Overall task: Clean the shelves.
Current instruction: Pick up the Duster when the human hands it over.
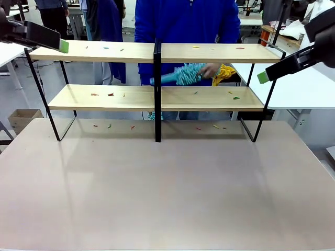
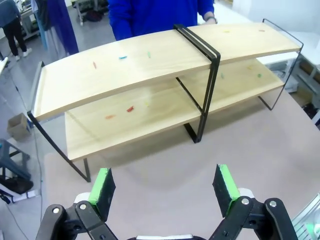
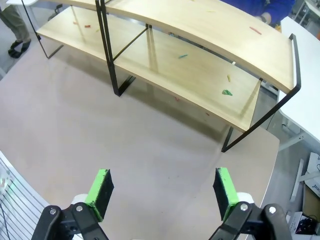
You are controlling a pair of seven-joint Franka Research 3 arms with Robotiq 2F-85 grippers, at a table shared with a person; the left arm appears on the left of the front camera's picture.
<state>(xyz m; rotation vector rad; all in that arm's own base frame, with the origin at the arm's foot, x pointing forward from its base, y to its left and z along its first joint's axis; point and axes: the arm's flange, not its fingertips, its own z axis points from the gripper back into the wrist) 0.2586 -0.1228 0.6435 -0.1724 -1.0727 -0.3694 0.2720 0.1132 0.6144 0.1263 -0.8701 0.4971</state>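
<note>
The left hand is spread wide, its green pads well apart with nothing between them, and the right hand is spread the same way, also holding nothing. Both hang above the beige surface. The shelves stand ahead of both hands, past a stretch of bare surface: the rack's left end lies in front of the left hand and its right end in front of the right hand. In the front view the left hand sits level with the top board's left end, while the right hand sits just off the right end, between the two boards in height. Small coloured scraps (red, green, yellow) dot both boards and the surface under the rack. Beyond the shelves, far from both hands, a person in a blue top holds a teal fluffy duster between the boards, right of the central upright.
</note>
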